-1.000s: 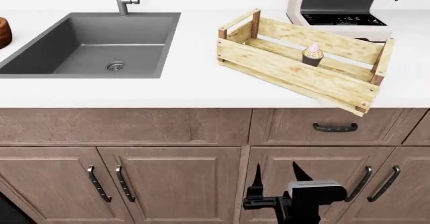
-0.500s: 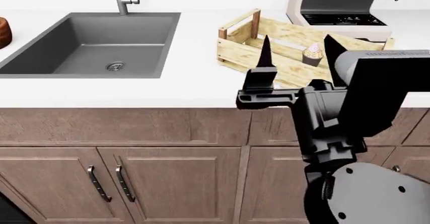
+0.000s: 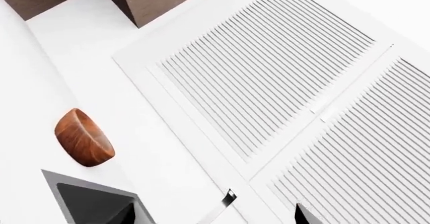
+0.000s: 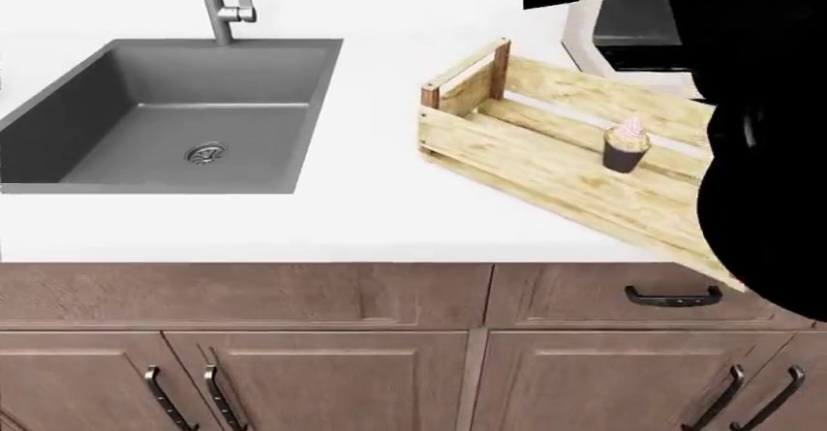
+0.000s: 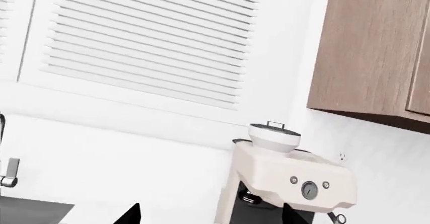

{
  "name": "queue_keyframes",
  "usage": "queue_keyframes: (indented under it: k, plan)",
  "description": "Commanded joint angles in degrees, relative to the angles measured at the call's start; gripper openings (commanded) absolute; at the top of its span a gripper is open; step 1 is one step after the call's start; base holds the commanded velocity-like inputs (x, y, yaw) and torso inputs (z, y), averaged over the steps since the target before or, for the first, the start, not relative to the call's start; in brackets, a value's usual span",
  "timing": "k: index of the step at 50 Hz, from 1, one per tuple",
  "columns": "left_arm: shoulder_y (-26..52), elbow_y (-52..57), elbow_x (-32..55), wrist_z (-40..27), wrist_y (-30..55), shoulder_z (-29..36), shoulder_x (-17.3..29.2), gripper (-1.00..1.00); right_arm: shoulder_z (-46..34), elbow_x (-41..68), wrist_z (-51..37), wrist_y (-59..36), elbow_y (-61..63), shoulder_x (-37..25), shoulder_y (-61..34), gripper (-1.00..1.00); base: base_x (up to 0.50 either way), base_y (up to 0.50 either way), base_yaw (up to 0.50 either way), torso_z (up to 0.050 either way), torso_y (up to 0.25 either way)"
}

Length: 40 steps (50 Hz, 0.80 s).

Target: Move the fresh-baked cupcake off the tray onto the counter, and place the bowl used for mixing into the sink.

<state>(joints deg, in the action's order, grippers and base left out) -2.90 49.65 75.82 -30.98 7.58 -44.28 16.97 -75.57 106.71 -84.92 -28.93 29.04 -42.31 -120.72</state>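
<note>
Right hand dark pointed tips, slatted tray, frosted cupcake

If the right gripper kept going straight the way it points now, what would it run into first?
Probably the cream coffee machine: in the right wrist view it stands straight ahead between the two fingertips of the right gripper, against the white wall. Depth is unclear, so contact height is uncertain.

Your surface: white counter over brown cabinets. Sink set into it at left, faucet behind. Wooden tray sits angled at right. Bowl rests on counter beside sink, seen from your left wrist.
</note>
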Motion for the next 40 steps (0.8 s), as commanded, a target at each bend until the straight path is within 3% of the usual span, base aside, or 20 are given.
queue_keyframes:
  k: [1, 8, 14, 19, 28, 40]
  plan:
    - [-0.35, -0.11, 0.24, 0.14, -0.35, -0.18, -0.04, 1.0, -4.46, 8.24, -3.04, -3.81, -4.83, -1.05, -11.78, 1.0, 0.5, 0.0, 0.0, 0.0, 0.0]
    - [-0.52, -0.37, 0.14, 0.43, -0.6, -0.2, -0.27, 1.0, 0.68, 13.96, -5.01, -10.52, -7.31, -0.53, -14.16, 1.0, 0.5, 0.0, 0.0, 0.0, 0.0]
    - [-0.57, -0.49, 0.07, 0.63, -0.76, -0.15, -0.33, 1.0, 3.27, 17.09, -5.07, -22.59, -13.55, 1.1, -14.27, 1.0, 0.48, 0.0, 0.0, 0.0, 0.0]
    - [-0.68, -0.37, 0.34, 0.39, -0.84, -0.29, -0.1, 1.0, 3.21, 18.45, -5.08, -33.44, -19.96, 3.05, -14.27, 1.0, 0.02, 0.0, 0.0, 0.0, 0.003]
    - [-0.56, -0.38, 0.55, 0.07, -1.0, -0.32, 0.23, 1.0, 2.24, 20.36, -5.08, -42.66, -24.43, 1.43, -14.28, 1.0, 0.0, 0.0, 0.0, 0.0, 0.0]
    - [-0.84, -0.28, 0.37, 0.2, -1.19, -0.22, 0.18, 1.0, -2.41, 22.88, -5.08, -31.41, -13.34, -6.9, -14.27, 1.0, 0.0, 0.0, 0.0, 0.0, 0.0]
